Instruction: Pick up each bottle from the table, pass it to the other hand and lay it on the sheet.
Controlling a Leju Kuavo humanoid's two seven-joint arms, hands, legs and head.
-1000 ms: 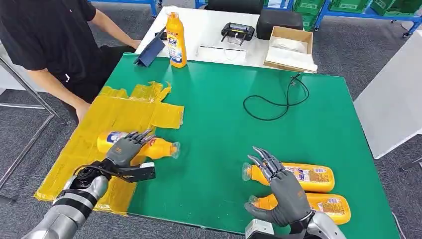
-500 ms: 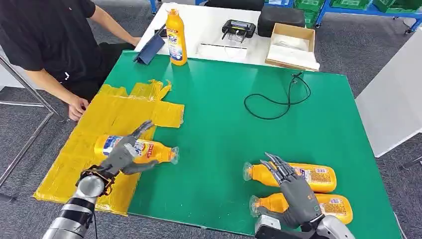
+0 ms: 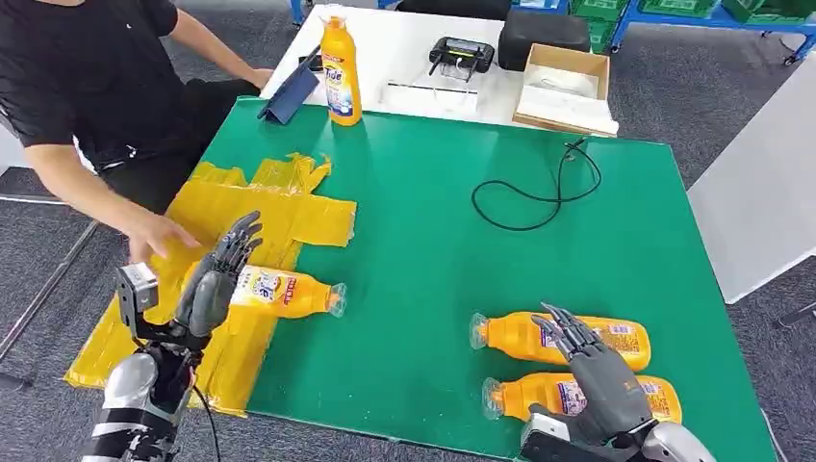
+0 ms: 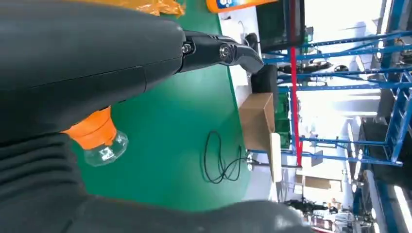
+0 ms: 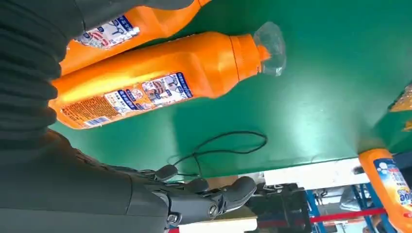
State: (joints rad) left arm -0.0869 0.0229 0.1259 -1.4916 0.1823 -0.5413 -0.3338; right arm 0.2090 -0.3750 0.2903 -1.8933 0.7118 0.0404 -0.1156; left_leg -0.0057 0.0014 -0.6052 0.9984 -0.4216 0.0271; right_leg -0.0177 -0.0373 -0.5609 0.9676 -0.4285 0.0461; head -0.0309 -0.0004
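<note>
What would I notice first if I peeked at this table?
Probably the orange bottles: one lies on the crinkly yellow sheet at the left side of the green table, and two more lie side by side near the front right. The left robot hand is raised open above the sheet with fingers spread, and a person's hand reaches onto the sheet beside it.

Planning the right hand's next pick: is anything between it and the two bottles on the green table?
Nothing visible. The right hand hovers open directly over the two lying bottles, the farther and the nearer. The black cable lies well beyond them, out of the way.
</note>
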